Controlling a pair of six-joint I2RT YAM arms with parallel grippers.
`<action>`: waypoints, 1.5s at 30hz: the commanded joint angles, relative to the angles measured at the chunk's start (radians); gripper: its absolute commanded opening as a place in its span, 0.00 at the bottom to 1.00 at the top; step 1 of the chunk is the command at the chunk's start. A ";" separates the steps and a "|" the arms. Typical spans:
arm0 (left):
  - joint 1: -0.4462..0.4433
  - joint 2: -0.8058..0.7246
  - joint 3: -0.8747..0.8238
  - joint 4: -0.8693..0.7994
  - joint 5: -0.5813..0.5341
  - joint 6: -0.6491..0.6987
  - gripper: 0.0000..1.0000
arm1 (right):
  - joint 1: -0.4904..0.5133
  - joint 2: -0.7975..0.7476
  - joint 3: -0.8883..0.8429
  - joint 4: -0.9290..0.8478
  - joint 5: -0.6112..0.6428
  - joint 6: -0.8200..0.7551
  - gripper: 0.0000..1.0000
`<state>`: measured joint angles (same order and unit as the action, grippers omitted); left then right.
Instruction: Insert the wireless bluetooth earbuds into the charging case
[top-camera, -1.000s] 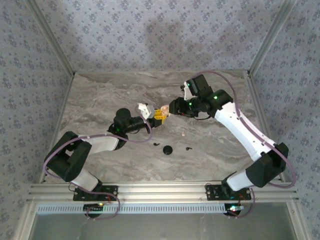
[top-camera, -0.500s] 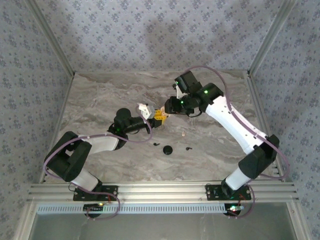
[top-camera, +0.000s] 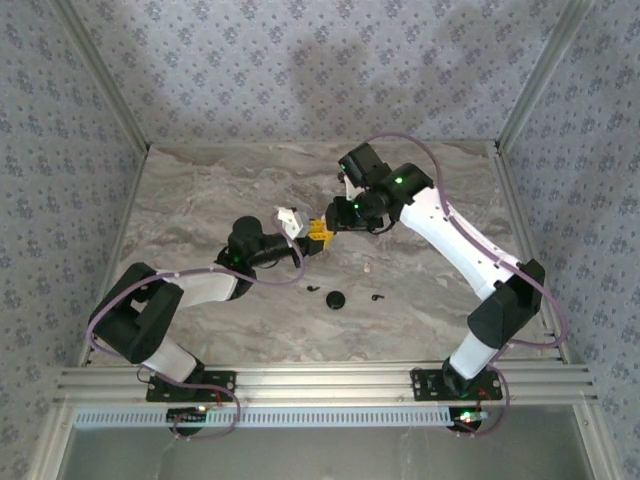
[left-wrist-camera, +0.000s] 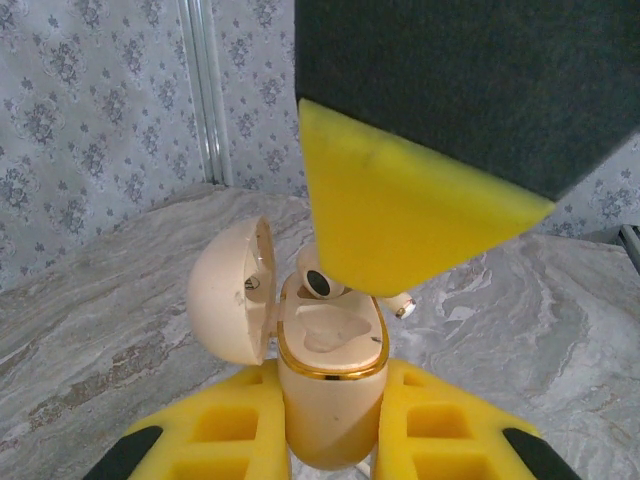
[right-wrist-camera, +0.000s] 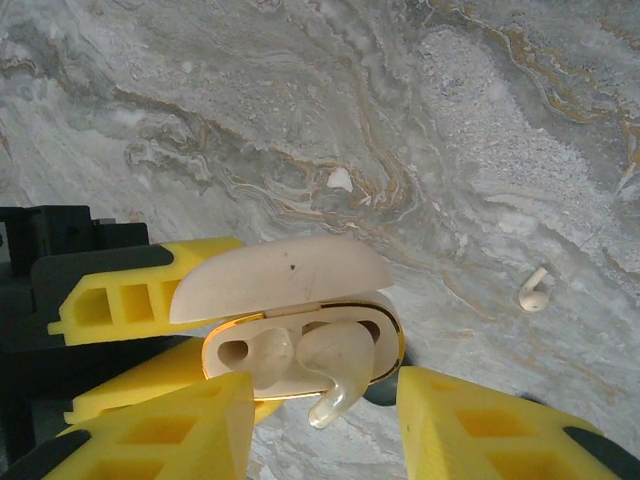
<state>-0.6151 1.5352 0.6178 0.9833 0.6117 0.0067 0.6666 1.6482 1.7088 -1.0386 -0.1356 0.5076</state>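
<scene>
My left gripper (left-wrist-camera: 330, 425) is shut on the base of a cream charging case (left-wrist-camera: 330, 395) with a gold rim, held off the table with its lid (right-wrist-camera: 280, 280) swung open. One cream earbud (right-wrist-camera: 345, 365) rests in the case's right-hand well, its stem poking out over the rim. My right gripper (right-wrist-camera: 325, 420) straddles that earbud with its yellow fingers (right-wrist-camera: 470, 430) apart and not touching it. One of these fingers (left-wrist-camera: 400, 210) hangs just over the case mouth in the left wrist view. A second cream earbud (right-wrist-camera: 535, 290) lies on the marble table (top-camera: 200, 200). In the top view the two grippers meet at mid-table (top-camera: 322, 230).
A round black puck (top-camera: 336, 299) lies on the marble in front of the grippers, with two tiny black pieces beside it, one to its left (top-camera: 313, 290) and one to its right (top-camera: 377, 296). Patterned walls and metal posts close in the table.
My right arm has shifted slightly left and turned its gripper a little at the case mouth. The left arm and the case have stayed still.
</scene>
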 joint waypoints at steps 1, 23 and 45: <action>0.006 -0.027 0.003 0.018 0.003 0.009 0.10 | 0.008 0.016 0.038 -0.038 0.020 -0.012 0.43; 0.005 -0.030 0.000 0.022 0.032 0.010 0.10 | 0.007 0.038 0.021 -0.004 0.006 -0.020 0.36; 0.006 -0.047 0.000 -0.015 0.038 0.028 0.10 | 0.006 0.008 -0.018 0.016 0.027 -0.018 0.22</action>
<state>-0.6079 1.5318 0.6178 0.9474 0.6163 0.0174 0.6682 1.6756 1.7065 -1.0325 -0.1219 0.4965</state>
